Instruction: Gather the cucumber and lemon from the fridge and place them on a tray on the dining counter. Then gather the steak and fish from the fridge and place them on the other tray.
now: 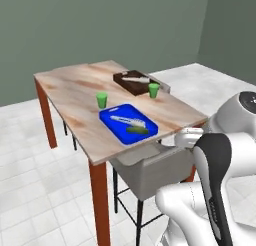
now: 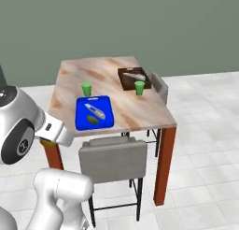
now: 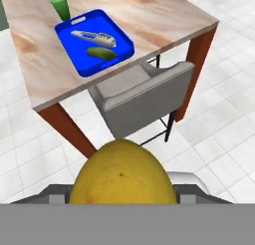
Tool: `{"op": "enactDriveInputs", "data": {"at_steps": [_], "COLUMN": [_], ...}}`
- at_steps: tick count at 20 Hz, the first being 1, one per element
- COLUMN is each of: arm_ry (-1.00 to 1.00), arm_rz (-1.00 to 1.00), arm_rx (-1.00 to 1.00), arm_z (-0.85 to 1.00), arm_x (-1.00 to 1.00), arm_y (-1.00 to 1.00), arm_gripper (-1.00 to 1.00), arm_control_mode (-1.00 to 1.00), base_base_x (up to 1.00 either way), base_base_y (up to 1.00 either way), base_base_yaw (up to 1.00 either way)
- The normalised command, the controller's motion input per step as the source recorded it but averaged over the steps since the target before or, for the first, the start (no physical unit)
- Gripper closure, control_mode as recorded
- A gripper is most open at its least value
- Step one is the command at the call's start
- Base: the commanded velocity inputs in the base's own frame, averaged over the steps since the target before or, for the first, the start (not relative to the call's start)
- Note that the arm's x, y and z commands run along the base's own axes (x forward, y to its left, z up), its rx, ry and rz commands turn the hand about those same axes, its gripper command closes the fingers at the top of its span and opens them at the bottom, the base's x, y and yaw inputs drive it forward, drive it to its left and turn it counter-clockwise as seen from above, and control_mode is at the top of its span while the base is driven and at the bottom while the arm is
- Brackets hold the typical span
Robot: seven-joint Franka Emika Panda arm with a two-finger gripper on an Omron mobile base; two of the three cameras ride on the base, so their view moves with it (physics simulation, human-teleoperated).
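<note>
My gripper is shut on the yellow lemon, which bulges up at the bottom of the hand view. In the right base view the lemon peeks out under the hand, short of the dining counter's near edge. On that counter lies a blue tray. In it rests the dark green cucumber, beside a silvery long item; I cannot tell if this is the fish. A dark brown tray at the far end holds a pale long item. The fridge and steak are out of view.
Two green cups stand on the wooden counter. A grey chair is tucked under the near edge below the blue tray. Red-brown legs hold the counter over a white tiled floor.
</note>
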Motion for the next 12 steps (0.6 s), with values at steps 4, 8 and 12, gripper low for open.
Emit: {"op": "enactDriveInputs", "data": {"at_steps": [4,8,12], "arm_ry": [0.0,0.0,0.0], "arm_rz": [0.0,0.0,0.0], "arm_rx": [0.0,0.0,0.0], "arm_z": [0.0,0.0,0.0], "arm_x": [0.0,0.0,0.0], "arm_y": [0.0,0.0,0.0], "arm_gripper": [1.0,1.0,1.0], "arm_control_mode": [1.0,1.0,1.0], "base_base_x": [0.33,0.09,0.14], "base_base_y": [-0.34,-0.45,-0.4], "base_base_yaw": [0.33,0.3,0.3]}}
